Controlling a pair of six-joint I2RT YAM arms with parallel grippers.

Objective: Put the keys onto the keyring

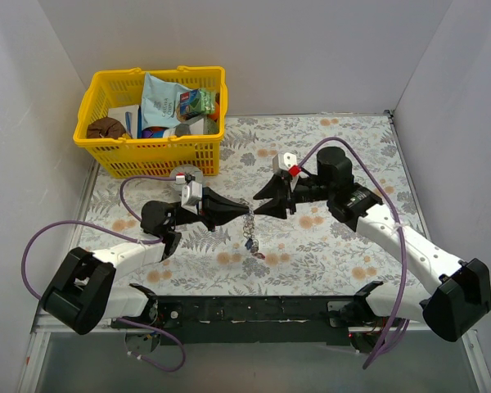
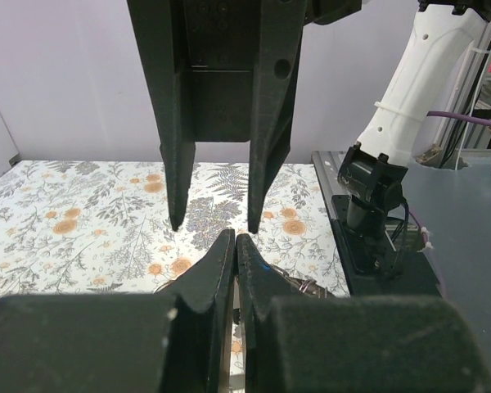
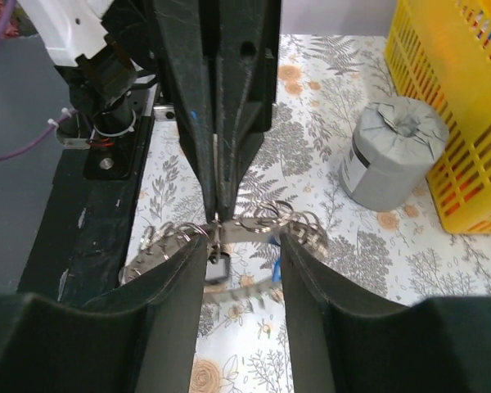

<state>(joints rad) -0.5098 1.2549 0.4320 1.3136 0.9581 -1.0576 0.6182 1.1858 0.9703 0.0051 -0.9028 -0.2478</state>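
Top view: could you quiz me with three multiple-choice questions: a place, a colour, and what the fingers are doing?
1. The grey cylinder stands: A on the table beside the basket; B inside it; C on a shelf.
2. The basket is: A green; B yellow; C white.
3. The left gripper has its fingers: A spread wide; B lying on the table; C shut on the keyring.
Answers: A, it stands just outside the basket's wall; B, yellow plastic; C, their tips pinch it.
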